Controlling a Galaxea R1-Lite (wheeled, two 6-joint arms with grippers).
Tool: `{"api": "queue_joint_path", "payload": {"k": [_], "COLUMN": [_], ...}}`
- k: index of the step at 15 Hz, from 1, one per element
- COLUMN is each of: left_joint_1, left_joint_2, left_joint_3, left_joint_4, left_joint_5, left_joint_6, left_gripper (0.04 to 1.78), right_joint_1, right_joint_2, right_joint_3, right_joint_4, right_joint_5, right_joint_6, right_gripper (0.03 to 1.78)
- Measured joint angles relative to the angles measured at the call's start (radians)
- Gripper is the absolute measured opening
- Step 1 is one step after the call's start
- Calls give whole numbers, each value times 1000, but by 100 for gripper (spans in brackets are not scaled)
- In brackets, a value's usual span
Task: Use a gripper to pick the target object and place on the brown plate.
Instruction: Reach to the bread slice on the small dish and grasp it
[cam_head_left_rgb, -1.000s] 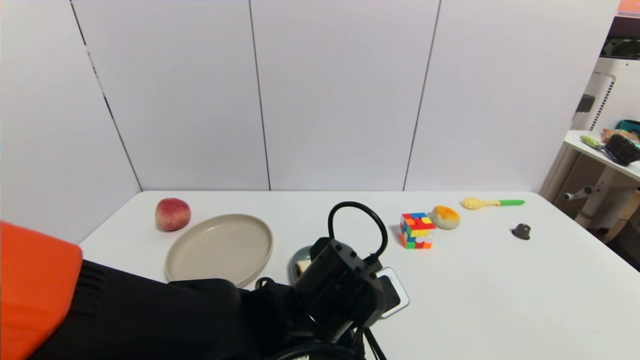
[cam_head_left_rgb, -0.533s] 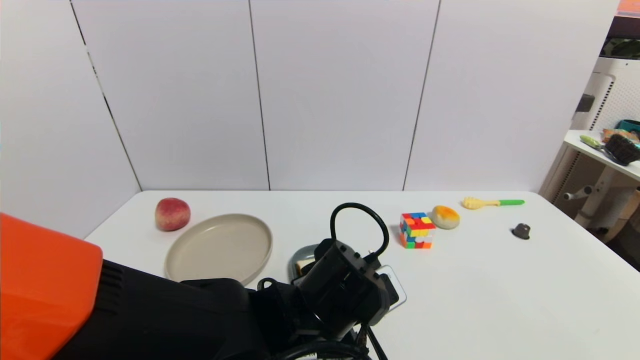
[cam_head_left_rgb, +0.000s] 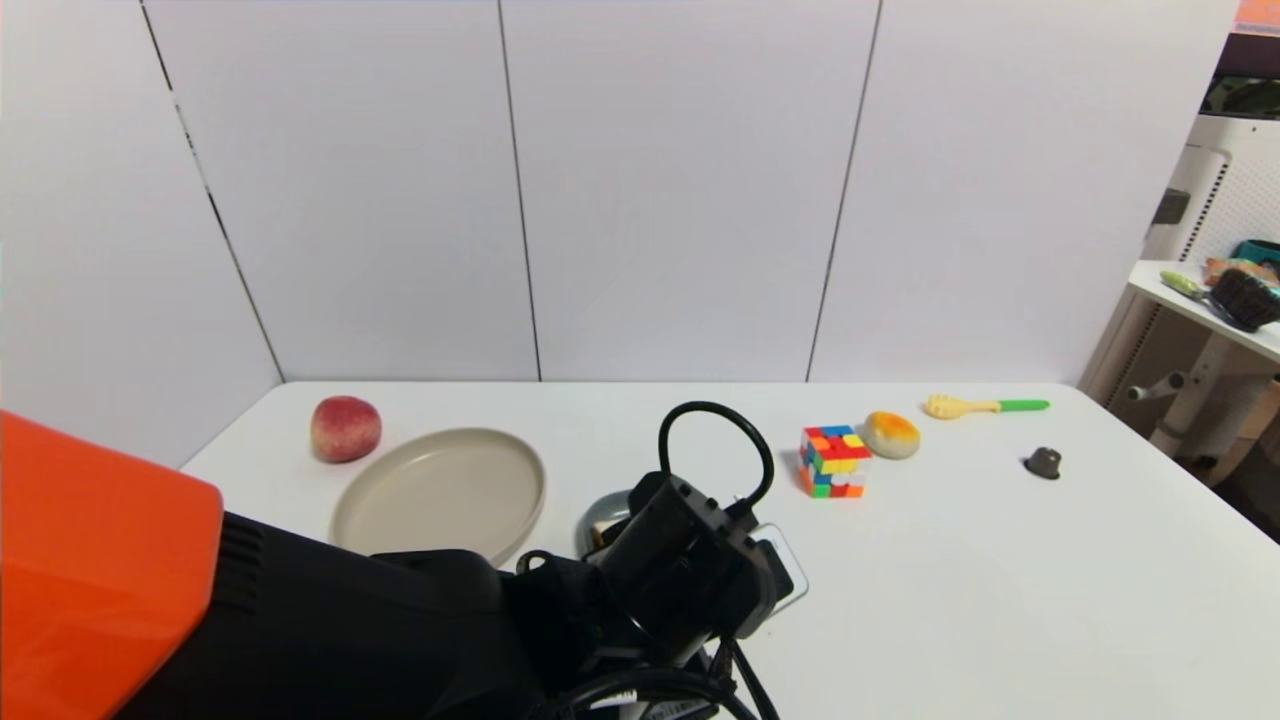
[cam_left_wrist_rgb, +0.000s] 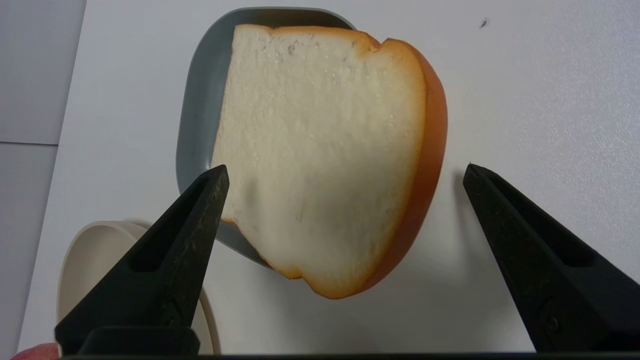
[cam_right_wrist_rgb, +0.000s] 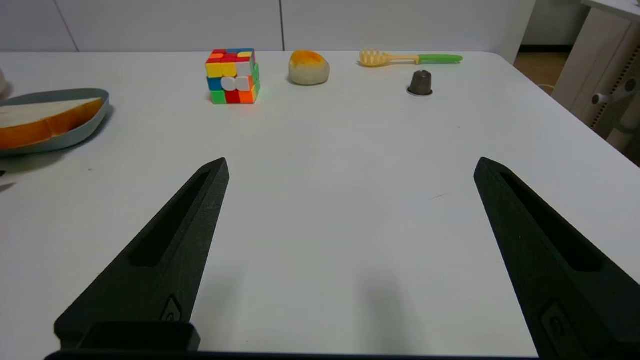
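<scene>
The toast slice (cam_left_wrist_rgb: 320, 155), white with an orange-brown crust, lies tilted on a small grey-blue dish (cam_left_wrist_rgb: 197, 110), hanging over the dish's rim. My left gripper (cam_left_wrist_rgb: 345, 172) is open right above it, one finger on each side of the slice, not touching. In the head view the left wrist (cam_head_left_rgb: 690, 570) hides most of the dish (cam_head_left_rgb: 603, 513) and the toast. The brown plate (cam_head_left_rgb: 438, 495) lies just left of the dish, empty; its rim shows in the left wrist view (cam_left_wrist_rgb: 75, 260). My right gripper (cam_right_wrist_rgb: 350, 167) is open and empty, low over bare table; the toast also shows there (cam_right_wrist_rgb: 35, 122).
A peach (cam_head_left_rgb: 345, 428) sits behind the plate at the left. A colour cube (cam_head_left_rgb: 833, 461), an orange-topped bun (cam_head_left_rgb: 891, 434), a yellow-and-green fork (cam_head_left_rgb: 985, 406) and a small dark cap (cam_head_left_rgb: 1043, 462) lie right of the dish.
My left arm has reached a little farther forward and its wrist has shifted slightly, now covering more of the dish and toast. Nothing else has moved.
</scene>
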Motion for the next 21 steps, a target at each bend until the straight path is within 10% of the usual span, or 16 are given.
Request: {"api": "queue_joint_path", "payload": {"k": [13,20,21], "left_joint_1": [5,5,5], "left_joint_2": [30,25,24], "left_joint_3": [-29,-29,-29], "left_joint_4": [1,2,1], "left_joint_5": [-3,-3,-2], "left_joint_6": [2,1,2], "left_gripper": [168,73,33], "right_joint_1": [0,0,0], "right_joint_2": [0,0,0], "right_joint_3": [0,0,0], "right_joint_4": [0,0,0], "right_joint_5": [0,0,0], "right_joint_6": [0,0,0], "right_gripper": [169,169,169]}}
